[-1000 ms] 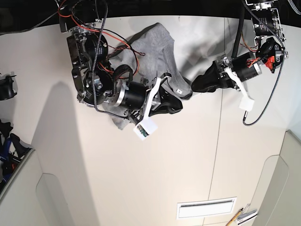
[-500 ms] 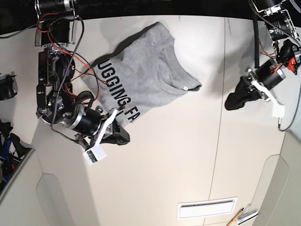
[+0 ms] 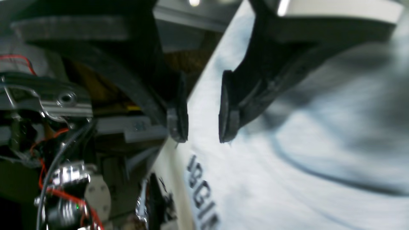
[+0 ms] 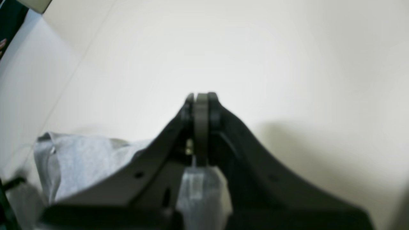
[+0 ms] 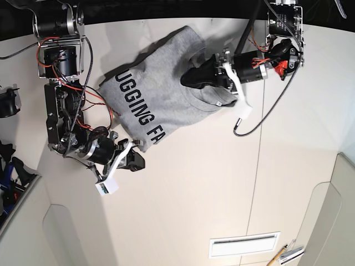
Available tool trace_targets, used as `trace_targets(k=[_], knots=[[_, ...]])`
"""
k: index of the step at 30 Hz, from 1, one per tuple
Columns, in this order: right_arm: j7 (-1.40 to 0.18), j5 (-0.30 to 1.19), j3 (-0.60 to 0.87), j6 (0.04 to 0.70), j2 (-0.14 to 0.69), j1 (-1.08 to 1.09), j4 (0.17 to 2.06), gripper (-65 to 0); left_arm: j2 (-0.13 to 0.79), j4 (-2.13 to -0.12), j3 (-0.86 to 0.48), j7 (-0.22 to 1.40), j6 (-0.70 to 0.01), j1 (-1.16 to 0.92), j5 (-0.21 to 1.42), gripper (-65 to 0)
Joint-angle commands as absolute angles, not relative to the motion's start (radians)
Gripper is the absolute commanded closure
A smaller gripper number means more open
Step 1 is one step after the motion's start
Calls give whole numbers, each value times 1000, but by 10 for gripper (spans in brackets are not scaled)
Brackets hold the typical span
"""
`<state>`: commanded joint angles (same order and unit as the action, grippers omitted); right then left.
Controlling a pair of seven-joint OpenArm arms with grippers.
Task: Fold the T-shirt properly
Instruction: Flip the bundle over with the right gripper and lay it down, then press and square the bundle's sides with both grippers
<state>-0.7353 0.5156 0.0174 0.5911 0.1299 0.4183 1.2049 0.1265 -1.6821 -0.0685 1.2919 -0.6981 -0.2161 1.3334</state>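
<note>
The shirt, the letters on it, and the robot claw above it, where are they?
T-shirt (image 5: 166, 72), base view, plain grey chest.
Lettering (image 5: 140, 111), base view, black capitals.
Left gripper (image 5: 188, 77), base view, fingertips over the shirt.

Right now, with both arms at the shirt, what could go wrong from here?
The right gripper is shut on a corner of the T-shirt; pulling on could drag the whole shirt rather than flatten it. The left gripper is open above the flat grey cloth, so closing there may pinch several layers and fold it crooked.

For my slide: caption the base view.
Left gripper over the T-shirt; right gripper shut on its corner.
</note>
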Motion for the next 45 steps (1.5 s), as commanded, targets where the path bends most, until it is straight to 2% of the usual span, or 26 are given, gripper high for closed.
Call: trace_targets(k=[5, 9, 14, 20, 25, 32, 45], knots=[[-728, 515, 4, 601, 88, 424, 1174, 0, 108, -1682, 75, 1191, -698, -223, 1188, -174], [-702, 479, -80, 603, 80, 423, 1118, 0, 108, -1682, 135, 1140, -698, -225, 1073, -174], [-696, 459, -173, 602, 83, 423, 1044, 0, 108, -1679, 138, 1111, -698, -255, 978, -174], [-738, 460, -173, 602, 94, 423, 1042, 0, 109, -1614, 136, 1060, -698, -232, 826, -174], [-773, 495, -172, 602, 130, 411, 1052, 0, 165, -1526, 136, 1058, -698, -127, 802, -174], [-825, 595, -172, 602, 224, 327, 1146, 0, 240, -1522, 136, 1058, -698, -42, 775, -174], [-872, 674, -168, 602, 231, 39, 1459, 0, 250, -1521, 136, 1058, -698, 88, 632, -174]])
